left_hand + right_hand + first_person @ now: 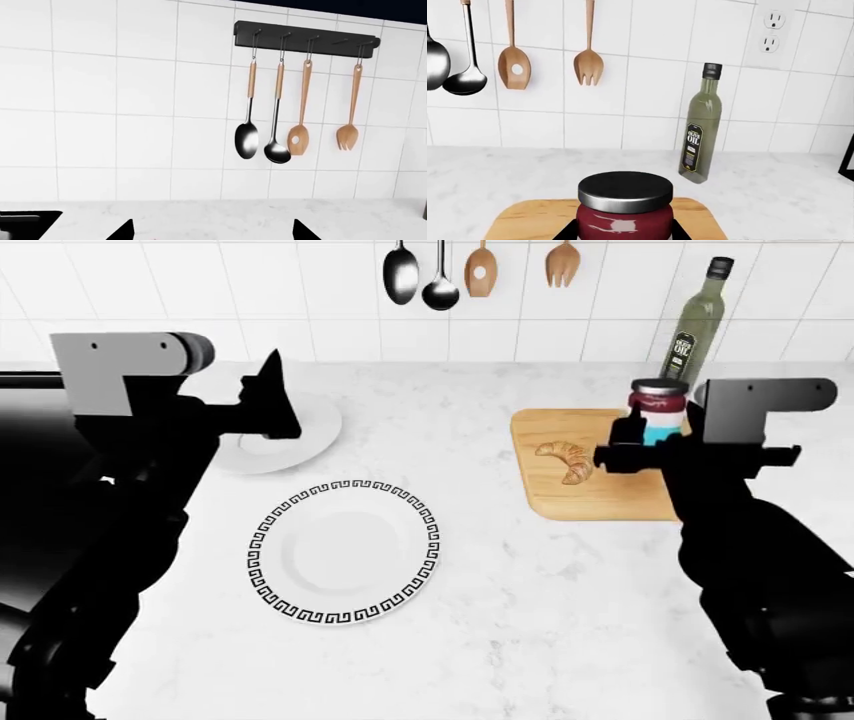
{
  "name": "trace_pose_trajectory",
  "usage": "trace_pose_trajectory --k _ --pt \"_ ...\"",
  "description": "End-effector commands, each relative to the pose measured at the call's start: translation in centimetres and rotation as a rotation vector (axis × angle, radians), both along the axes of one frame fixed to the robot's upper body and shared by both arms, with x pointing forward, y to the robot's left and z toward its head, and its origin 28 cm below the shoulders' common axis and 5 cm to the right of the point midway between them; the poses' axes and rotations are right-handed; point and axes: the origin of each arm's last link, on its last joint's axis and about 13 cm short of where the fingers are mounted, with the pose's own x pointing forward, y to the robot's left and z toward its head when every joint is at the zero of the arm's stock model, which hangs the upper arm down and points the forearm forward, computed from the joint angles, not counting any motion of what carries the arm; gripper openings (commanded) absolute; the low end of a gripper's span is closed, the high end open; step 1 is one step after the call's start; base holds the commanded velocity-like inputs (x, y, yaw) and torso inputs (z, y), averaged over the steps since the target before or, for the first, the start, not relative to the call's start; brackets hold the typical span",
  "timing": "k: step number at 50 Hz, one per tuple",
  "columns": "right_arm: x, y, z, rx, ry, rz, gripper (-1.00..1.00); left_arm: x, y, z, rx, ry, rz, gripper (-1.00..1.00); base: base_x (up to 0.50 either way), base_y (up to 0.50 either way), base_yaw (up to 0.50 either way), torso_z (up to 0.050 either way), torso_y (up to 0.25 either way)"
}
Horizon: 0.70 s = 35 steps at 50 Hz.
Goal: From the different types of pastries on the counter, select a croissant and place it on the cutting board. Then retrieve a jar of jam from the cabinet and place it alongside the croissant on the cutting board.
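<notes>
The croissant (567,460) lies on the cutting board (601,502) at the right of the counter (521,620). My right gripper (638,443) is shut on the jar of jam (659,400) and holds it upright at the board's far right part, beside the croissant. In the right wrist view the black fingers grip both sides of the dark red jar (624,210), over the board (527,217). I cannot tell if the jar rests on the board. My left gripper (274,390) is open and empty over a plain white plate (304,440); its fingertips (127,231) stand wide apart. The cupcake is out of view.
A white plate with a black Greek-key rim (344,552) lies mid-counter. A tall green oil bottle (698,330) stands against the tiled wall behind the board. Spoons and wooden utensils (441,275) hang on a rail (307,37). A black recess (20,222) lies at the counter's left.
</notes>
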Motion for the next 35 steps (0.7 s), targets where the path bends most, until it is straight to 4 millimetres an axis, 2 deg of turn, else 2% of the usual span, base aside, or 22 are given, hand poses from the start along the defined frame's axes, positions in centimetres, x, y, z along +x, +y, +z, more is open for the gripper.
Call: trace_pose_trajectory --k 1,4,16,30,31,35 --pt "-0.7 -0.2 -0.3 -0.024 -0.007 -0.001 -1.0 -0.1 0.0 0.1 -0.005 -0.024 0.008 1.0 0.0 0.0 0.0 0.0 -0.092" --pt "-0.9 -0.3 -0.2 -0.026 -0.007 -0.007 -1.0 -0.1 0.0 0.1 0.01 -0.037 0.027 1.0 0.0 0.0 0.0 0.0 -0.25" --pt "-1.2 -0.3 -0.3 -0.027 -0.005 -0.014 -1.0 -0.1 0.1 0.0 -0.01 -0.03 0.022 1.0 0.0 0.0 0.0 0.0 0.0" --pt "-3.4 0.0 -1.3 -0.034 0.035 0.013 -1.0 -0.1 0.1 -0.1 -0.014 -0.031 0.02 1.0 0.0 0.0 0.0 0.0 0.0" --pt "-3.5 0.0 -1.4 -0.033 0.036 0.015 1.0 -0.1 0.1 -0.1 -0.013 -0.031 0.018 1.0 0.0 0.0 0.0 0.0 0.0" --pt "-3.7 0.1 -1.6 -0.03 0.041 0.019 1.0 -0.2 0.0 -0.1 -0.013 -0.031 0.017 1.0 0.0 0.0 0.0 0.0 0.0"
